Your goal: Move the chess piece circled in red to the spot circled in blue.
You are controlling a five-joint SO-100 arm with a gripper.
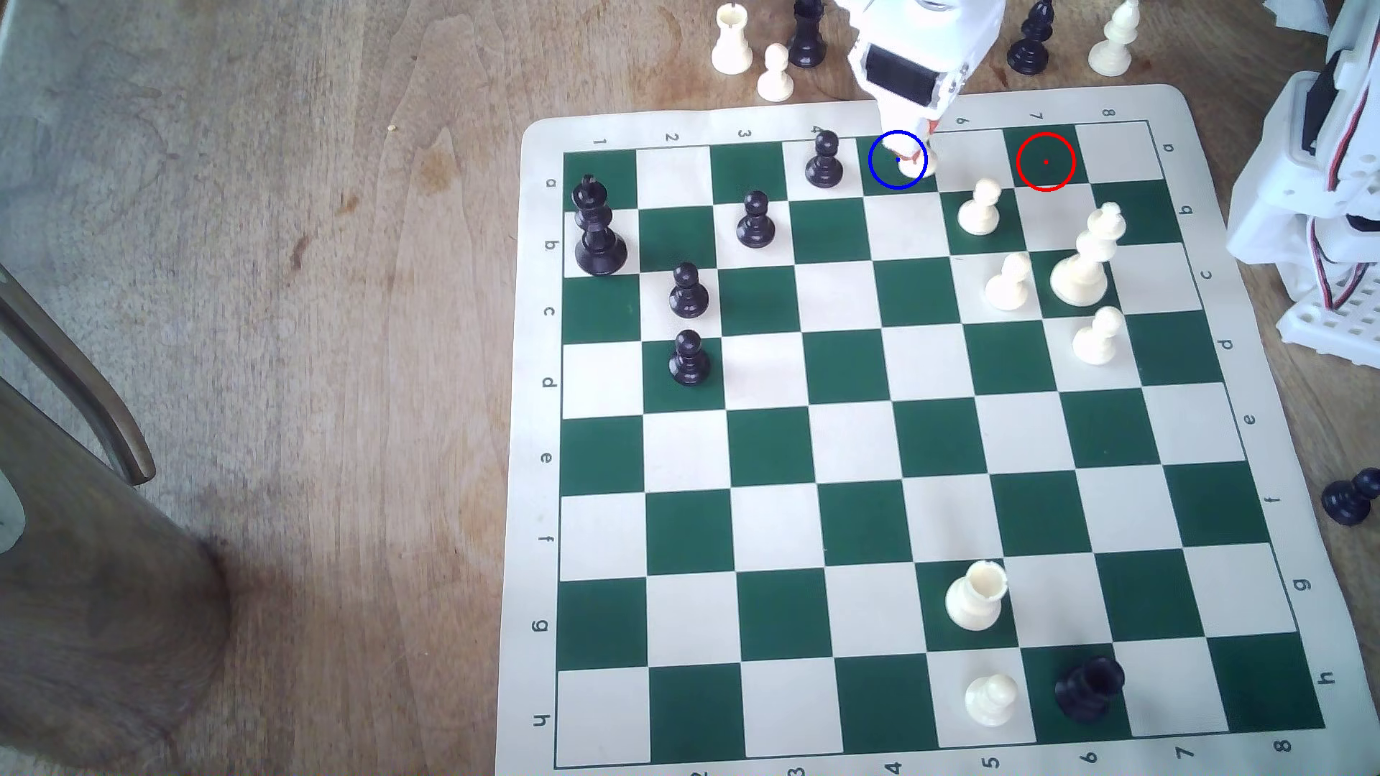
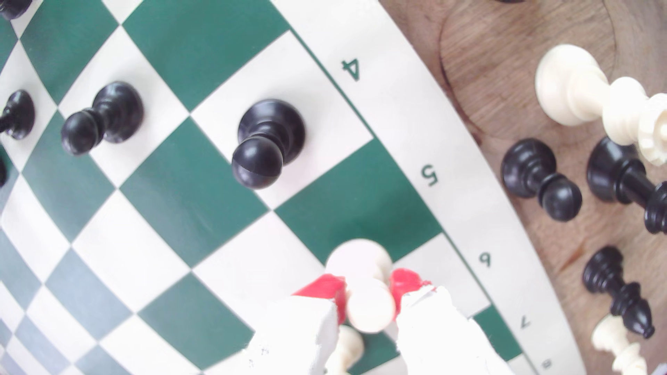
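Note:
The chess piece (image 1: 914, 175), a cream pawn, sits between the red-tipped fingers (image 2: 325, 288) of my gripper (image 1: 915, 153), which is shut on it just below its ball head (image 2: 370, 306). The spot (image 1: 884, 166) is the dark green square with the blue ring, in column 5 on the board's far row. The pawn's base (image 2: 357, 257) lies over that square's (image 2: 361, 202) edge towards column 6, inside the ring's right side in the exterior view. I cannot tell whether the base touches the board. The red-ringed green square (image 1: 1045, 161) stands bare.
A black pawn (image 1: 824, 159) stands one square to the exterior view's left of the spot. A cream pawn (image 1: 980, 207) and the cream king (image 1: 1086, 257) stand nearer on the right. Captured pieces (image 1: 776, 71) crowd the table beyond the board's far edge. The arm's base (image 1: 1314, 186) is at the far right.

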